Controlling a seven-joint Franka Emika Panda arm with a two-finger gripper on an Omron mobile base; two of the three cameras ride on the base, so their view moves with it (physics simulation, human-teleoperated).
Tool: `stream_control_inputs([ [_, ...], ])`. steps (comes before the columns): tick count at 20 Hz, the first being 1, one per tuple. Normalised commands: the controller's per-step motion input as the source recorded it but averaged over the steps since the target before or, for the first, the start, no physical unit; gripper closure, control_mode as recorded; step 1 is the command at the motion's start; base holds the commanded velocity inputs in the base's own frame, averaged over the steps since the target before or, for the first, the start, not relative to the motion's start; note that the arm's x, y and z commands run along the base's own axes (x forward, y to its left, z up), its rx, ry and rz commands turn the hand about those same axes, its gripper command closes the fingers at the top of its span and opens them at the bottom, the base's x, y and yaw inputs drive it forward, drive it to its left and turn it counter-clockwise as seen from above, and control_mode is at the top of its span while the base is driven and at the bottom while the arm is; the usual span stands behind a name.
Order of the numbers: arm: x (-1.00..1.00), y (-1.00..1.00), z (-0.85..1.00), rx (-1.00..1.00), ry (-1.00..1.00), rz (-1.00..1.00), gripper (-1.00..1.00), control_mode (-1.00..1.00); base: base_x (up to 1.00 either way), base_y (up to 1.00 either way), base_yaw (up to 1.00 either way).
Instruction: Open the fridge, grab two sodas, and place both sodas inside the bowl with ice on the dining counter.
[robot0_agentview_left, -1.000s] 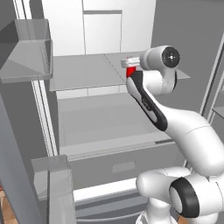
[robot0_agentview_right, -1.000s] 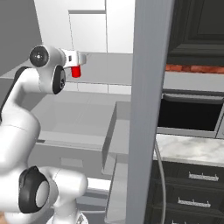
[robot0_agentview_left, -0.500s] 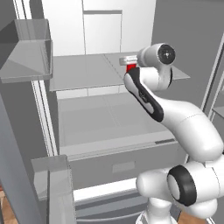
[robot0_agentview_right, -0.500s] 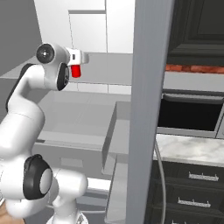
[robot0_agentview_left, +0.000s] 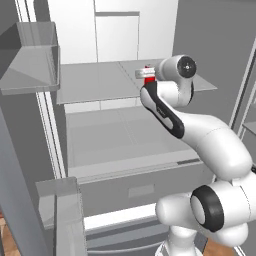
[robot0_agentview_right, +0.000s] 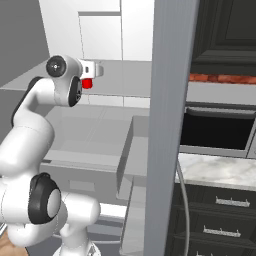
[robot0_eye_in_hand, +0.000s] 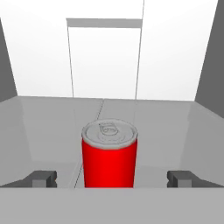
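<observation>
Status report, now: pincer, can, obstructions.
Pincer open, straddling the red can, fingers clear of its sides. Can upright on the fridge shelf, not gripped. Nothing between pincer and can.

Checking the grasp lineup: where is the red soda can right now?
The small red cylindrical can stands upright on a grey fridge shelf, centred between the open pincer's fingertips in the hand view, untouched.

The arm (robot0_agentview_left: 215, 145) was glossy white, built of rounded, bulging segments. Dark bands ringed its joints, and a black strip ran along the slim forearm (robot0_agentview_left: 162, 107). A round grey cap with a small centre mark closed the wrist joint (robot0_agentview_left: 187, 65). The two fingertips (robot0_eye_in_hand: 41, 178) were small dark blocks.
</observation>
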Motion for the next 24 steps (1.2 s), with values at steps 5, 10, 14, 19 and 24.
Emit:
stream_control_inputs([
  [5, 0.11, 0.0, -0.03, 0.0, 0.0, 0.0, -1.0, -1.0, 0.0, 0.0, 0.0],
  [10, 0.12, 0.01, -0.05, 0.0, 0.0, 0.0, -1.0, -1.0, 0.0, 0.0, 0.0],
  [14, 0.12, 0.03, -0.08, 0.0, 0.0, 0.0, -1.0, -1.0, 0.0, 0.0, 0.0],
  [19, 0.14, 0.01, -0.07, 0.0, 0.0, 0.0, -1.0, -1.0, 0.0, 0.0, 0.0],
  [24, 0.14, 0.01, -0.07, 0.0, 0.0, 0.0, 1.0, -1.0, 0.0, 0.0, 0.0],
])
